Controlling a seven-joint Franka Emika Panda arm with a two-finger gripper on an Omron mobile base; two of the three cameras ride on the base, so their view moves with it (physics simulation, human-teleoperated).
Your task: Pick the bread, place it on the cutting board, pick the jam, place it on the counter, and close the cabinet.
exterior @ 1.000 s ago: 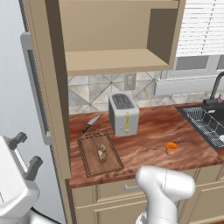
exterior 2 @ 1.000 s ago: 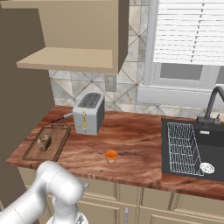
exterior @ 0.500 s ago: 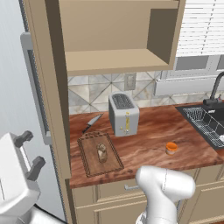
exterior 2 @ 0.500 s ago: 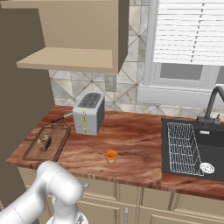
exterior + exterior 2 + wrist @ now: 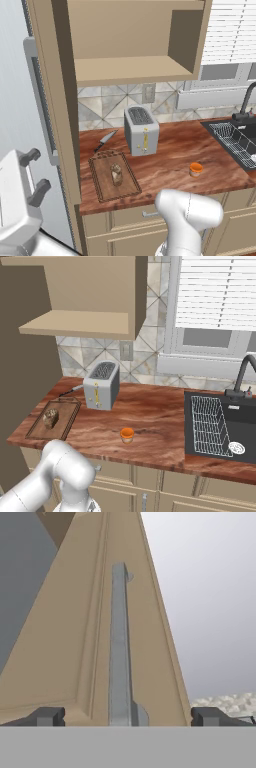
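Note:
The bread (image 5: 117, 173) (image 5: 50, 417) lies on the cutting board (image 5: 102, 186) (image 5: 66, 423). Apart from it, the orange jam (image 5: 196, 169) (image 5: 127, 434) stands on the counter (image 5: 170, 155) (image 5: 160, 421). Above, the cabinet (image 5: 130, 45) (image 5: 90, 296) is open and its door (image 5: 60, 100) (image 5: 60, 647) is swung out to the left. My gripper (image 5: 35, 173) (image 5: 128, 717) is open at the lower left, by the door's outer face. The long silver bar handle (image 5: 38, 100) (image 5: 119, 647) runs up between its fingertips (image 5: 47, 716) without touching them.
A toaster (image 5: 141, 131) (image 5: 101, 385) stands behind the board, with a knife (image 5: 105, 140) beside it. At the right is a sink with a wire rack (image 5: 237, 140) (image 5: 212, 423) and a faucet. A grey fridge (image 5: 15, 75) stands left of the open door.
In the left base view my hand has edged slightly right, toward the door. The bread, the jam and the door have not moved.

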